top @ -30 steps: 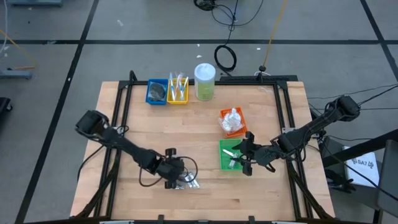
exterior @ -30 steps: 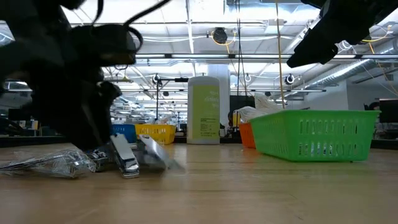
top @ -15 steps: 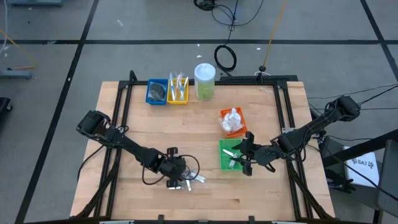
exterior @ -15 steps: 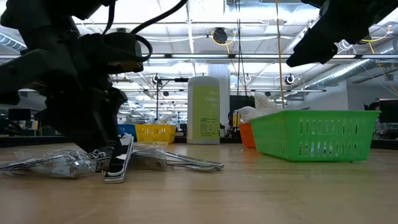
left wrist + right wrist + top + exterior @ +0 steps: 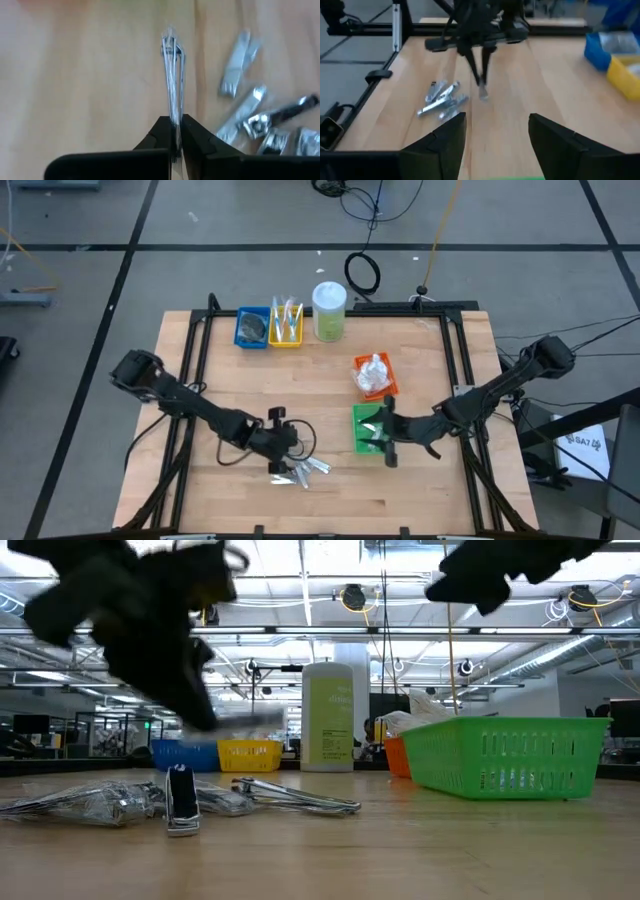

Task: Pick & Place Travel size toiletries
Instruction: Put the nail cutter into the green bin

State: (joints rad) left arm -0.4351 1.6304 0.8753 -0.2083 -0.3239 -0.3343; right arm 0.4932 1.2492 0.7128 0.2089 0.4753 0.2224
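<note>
One thin silvery tool gripped end-on by left pincer, lifted above near-left worktop. Judged light, stiff, slippery; better pinched mid-length. Right pincer half open, over green tray.

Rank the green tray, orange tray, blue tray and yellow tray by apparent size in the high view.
1. Green tray, partly hidden by the right gripper.
2. Orange tray.
3. Blue tray and yellow tray: too alike to rank.
</note>
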